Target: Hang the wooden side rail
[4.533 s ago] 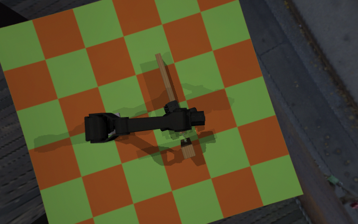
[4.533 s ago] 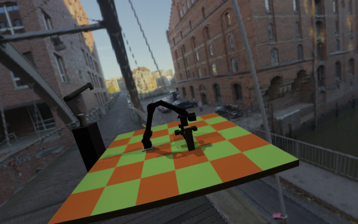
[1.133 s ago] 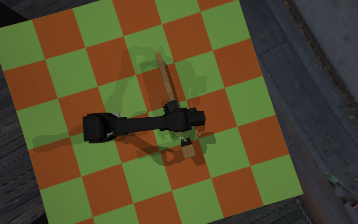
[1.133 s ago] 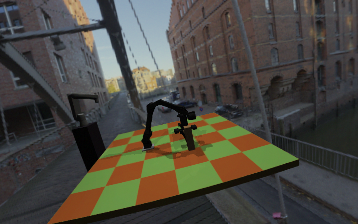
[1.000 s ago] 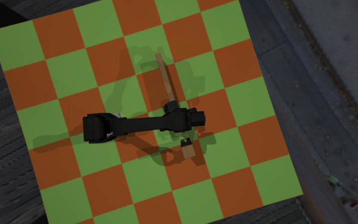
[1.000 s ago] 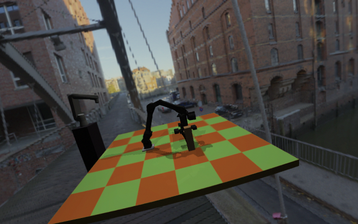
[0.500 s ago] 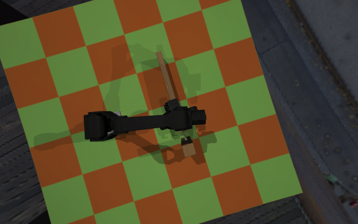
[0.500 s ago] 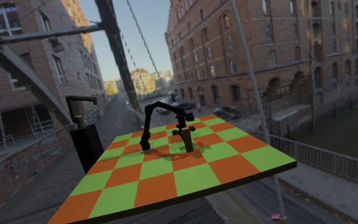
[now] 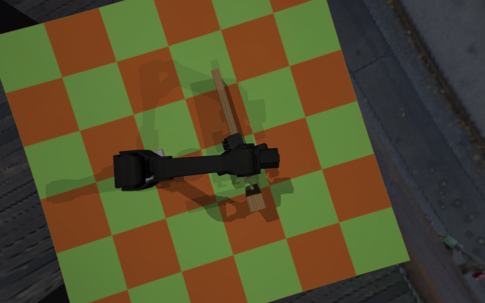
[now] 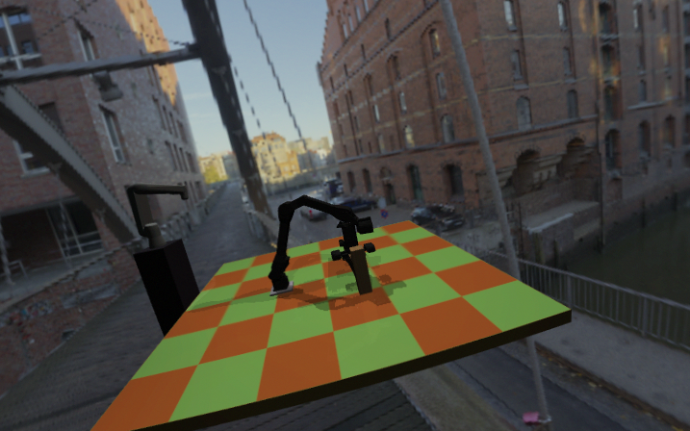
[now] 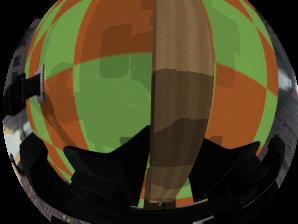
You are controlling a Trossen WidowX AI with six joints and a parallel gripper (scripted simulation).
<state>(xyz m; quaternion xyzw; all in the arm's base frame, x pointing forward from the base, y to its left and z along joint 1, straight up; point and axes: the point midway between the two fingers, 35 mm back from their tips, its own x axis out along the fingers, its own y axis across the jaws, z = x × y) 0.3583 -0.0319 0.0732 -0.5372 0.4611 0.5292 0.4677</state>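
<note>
The wooden side rail point(image 9: 224, 101) point(image 11: 182, 100) runs from under the arm toward the upper part of the top view. I cannot tell whether its far end touches the table. My gripper point(image 11: 165, 129) is shut on the rail, one black finger on each side; the arm hides the grip from above. The headboard post point(image 9: 256, 202) point(image 10: 360, 272) stands upright on the table, with its dark slotted side facing the arm. A small bit of steel shows at the slot in the top view. The pins and how the hooks sit on them cannot be made out.
The black arm point(image 9: 197, 166) point(image 10: 282, 235) reaches across from its base at the left and covers the middle of the rail from above. The table point(image 9: 314, 248) point(image 10: 304, 353) has green and orange squares. A dark pedestal point(image 10: 165, 283) stands beyond the table's left edge.
</note>
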